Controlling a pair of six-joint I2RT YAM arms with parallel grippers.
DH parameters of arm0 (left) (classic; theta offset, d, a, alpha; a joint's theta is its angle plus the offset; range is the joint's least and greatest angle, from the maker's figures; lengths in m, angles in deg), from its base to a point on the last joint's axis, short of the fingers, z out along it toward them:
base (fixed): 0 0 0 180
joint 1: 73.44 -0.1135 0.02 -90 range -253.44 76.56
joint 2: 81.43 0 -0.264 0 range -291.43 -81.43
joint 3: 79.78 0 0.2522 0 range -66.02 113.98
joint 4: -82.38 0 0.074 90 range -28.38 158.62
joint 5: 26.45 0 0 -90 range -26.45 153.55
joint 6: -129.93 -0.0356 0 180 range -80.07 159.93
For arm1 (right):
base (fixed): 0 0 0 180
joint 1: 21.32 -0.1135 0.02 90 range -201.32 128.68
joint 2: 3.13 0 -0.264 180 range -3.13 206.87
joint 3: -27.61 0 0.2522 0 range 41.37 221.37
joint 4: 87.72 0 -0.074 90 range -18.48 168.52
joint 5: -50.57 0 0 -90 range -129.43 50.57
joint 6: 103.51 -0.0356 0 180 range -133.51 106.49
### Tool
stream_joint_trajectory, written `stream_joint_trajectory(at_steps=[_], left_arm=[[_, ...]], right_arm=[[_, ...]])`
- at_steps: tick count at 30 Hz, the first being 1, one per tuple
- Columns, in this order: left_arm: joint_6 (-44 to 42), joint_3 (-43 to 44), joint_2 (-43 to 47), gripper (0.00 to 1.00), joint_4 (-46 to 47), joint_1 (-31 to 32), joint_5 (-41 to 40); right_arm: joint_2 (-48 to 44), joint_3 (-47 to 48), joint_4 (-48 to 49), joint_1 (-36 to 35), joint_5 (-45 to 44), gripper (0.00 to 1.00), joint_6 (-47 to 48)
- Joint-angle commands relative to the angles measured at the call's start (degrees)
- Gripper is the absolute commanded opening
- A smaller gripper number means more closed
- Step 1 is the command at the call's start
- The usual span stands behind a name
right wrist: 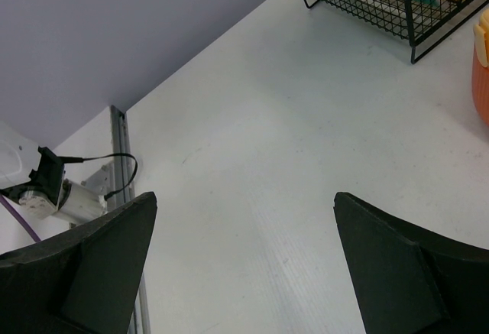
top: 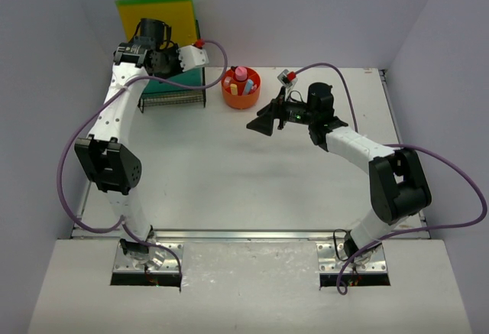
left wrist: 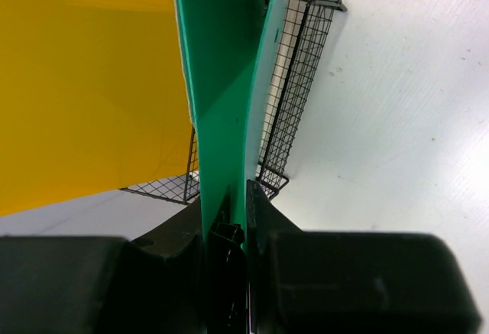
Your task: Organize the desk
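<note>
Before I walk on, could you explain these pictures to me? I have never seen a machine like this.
Those are two robot arms bolted to a white desk. One picture looks down from above; the other two come from a small camera on each wrist. The left arm reaches to the far corner, where its end effector, a two-fingered pincer, is shut on a green folder at a black wire rack. A yellow folder stands behind it. The right end effector is open and holds nothing, above bare desk. Near it sits an orange cup holding small coloured things.
</note>
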Motion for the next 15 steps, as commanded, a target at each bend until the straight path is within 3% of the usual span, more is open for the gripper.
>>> stream_joint_trajectory(at_steps=[1,7,11,15], left_arm=[[1.13,1.18,-0.16,0.14,3.78,-1.27,0.78],[2.13,0.70,0.74,0.74,10.53,-1.31,-2.98],[1.56,-0.71,0.44,0.87,18.34,-1.40,-7.25],[0.78,-0.71,-1.56,0.89,28.15,-1.48,-11.62]], right_arm=[[-2.84,0.43,1.31,0.19,-0.12,0.99,0.33],[-2.47,0.90,1.48,0.19,0.08,0.99,-0.09],[-2.37,0.99,1.57,0.19,-0.09,0.99,-0.12],[-2.39,0.99,1.39,0.19,0.09,0.99,-0.14]])
